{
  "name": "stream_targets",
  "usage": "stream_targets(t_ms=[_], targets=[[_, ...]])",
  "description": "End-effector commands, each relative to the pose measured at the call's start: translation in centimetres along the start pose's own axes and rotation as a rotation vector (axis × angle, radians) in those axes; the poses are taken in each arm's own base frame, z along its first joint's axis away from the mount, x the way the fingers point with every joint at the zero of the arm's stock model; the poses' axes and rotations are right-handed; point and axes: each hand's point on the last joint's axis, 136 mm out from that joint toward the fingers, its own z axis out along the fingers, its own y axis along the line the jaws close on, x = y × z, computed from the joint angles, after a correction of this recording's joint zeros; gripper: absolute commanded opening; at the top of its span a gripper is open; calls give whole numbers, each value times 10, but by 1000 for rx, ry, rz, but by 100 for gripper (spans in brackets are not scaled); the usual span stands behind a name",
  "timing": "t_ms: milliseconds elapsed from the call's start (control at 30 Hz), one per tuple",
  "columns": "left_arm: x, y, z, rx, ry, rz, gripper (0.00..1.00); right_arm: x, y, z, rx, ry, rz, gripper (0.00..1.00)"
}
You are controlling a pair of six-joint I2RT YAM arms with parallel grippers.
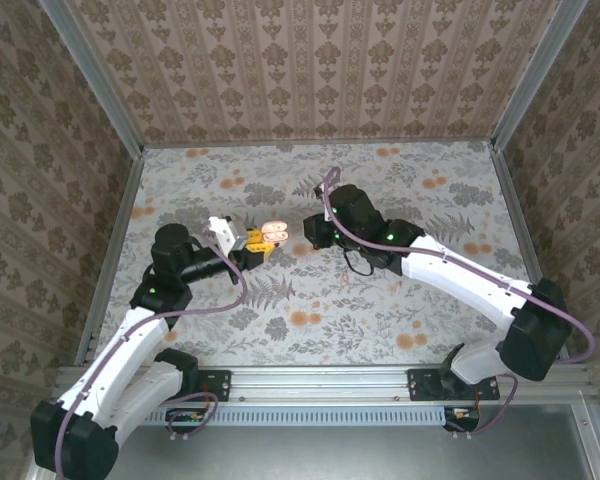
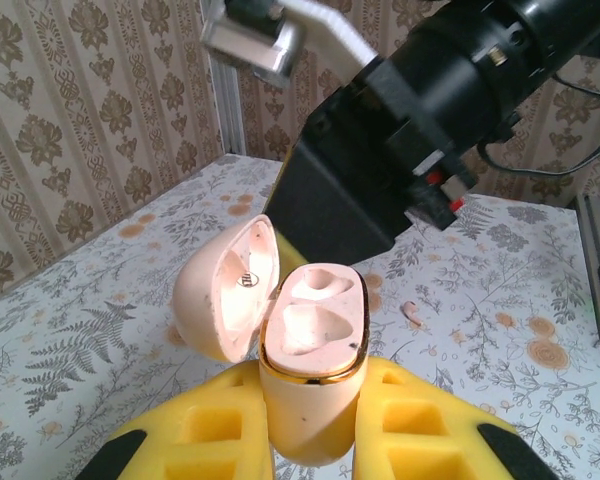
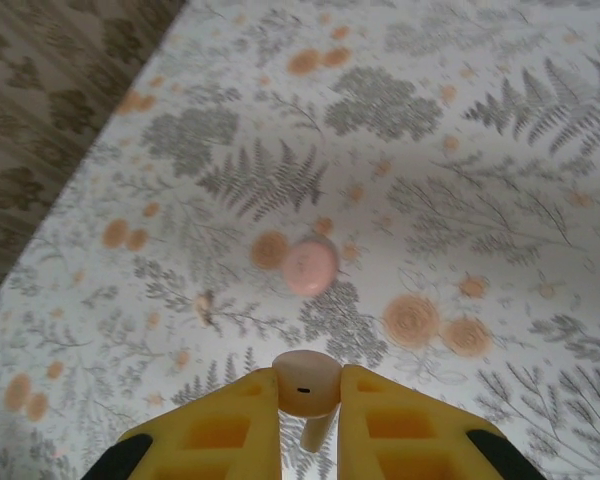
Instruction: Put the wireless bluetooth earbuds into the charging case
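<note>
Now, left gripper (image 1: pixel 257 247): clamped on the charging case (image 2: pixel 310 345).
charging case: between its fingers, lid open, both sockets empty.
earbud (image 3: pixel 304 383): pinched by the right gripper (image 3: pixel 308 395), above the table (image 3: pixel 460 200).
right gripper: closed on the earbud.

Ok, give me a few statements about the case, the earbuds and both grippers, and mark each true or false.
1. The lid of the charging case stands open. True.
2. Both sockets in the case already hold earbuds. False: both are empty.
3. The right gripper is shut on an earbud. True.
4. The left gripper hangs empty above the table. False: it is shut on the charging case, held between its yellow fingers.
</note>
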Motion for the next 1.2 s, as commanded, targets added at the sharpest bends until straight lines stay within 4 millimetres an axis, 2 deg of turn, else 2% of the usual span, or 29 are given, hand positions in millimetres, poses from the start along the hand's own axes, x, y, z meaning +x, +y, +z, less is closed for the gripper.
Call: stream_targets(t_ms=[0,233,533,767,1167], targets=[[-6,-1,2,4,-25,11,0,-24,26,-27,-108,-123,-65,15],[-9,-2,2,8,-28,6,0,-40,52,-58,-187,-248,-174,14],[-13,-5,1,11,-33,-8,0,-49,83,-77,-290,-347,-261,15],[-14,-3,2,-9,-57,-14,0,-50,96,-80,-333,-381,-271,15],[-29,-7,-3,-3,-103,-45,0,-44,98,-66,-338,-382,-301,15]])
